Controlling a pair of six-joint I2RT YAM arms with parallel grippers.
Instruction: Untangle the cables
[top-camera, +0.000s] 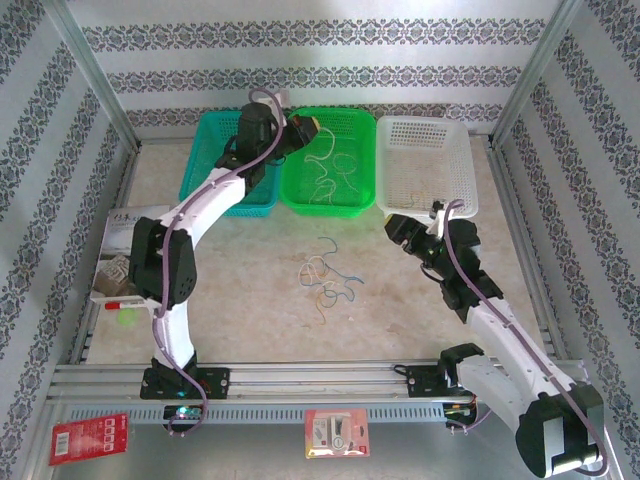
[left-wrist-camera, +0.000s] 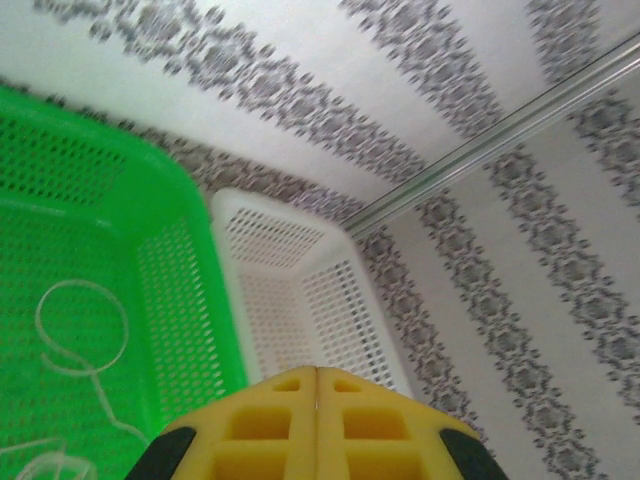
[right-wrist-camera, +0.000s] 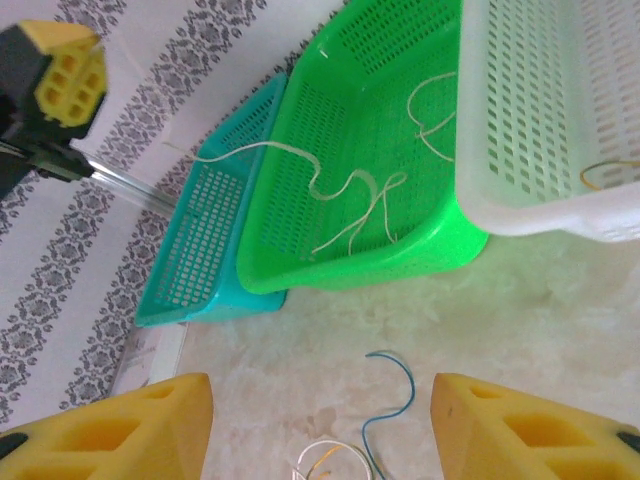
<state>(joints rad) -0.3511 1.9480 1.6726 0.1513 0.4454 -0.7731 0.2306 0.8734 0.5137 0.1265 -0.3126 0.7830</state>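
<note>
Right tool jaws wide apart, near loose cables | left tool closed over green basket

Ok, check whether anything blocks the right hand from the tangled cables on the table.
Nothing visible does. The open right hand faces the tangled cables across bare tabletop; the green basket stands beyond them.

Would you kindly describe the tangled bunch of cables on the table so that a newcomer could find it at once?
Look at the green basket, the middle of three along the far wall. On the bare table just in front of it lies the tangled bunch. Unlike the whitish cables inside that basket, it mixes a blue strand with whitish and yellowish ones.
</note>
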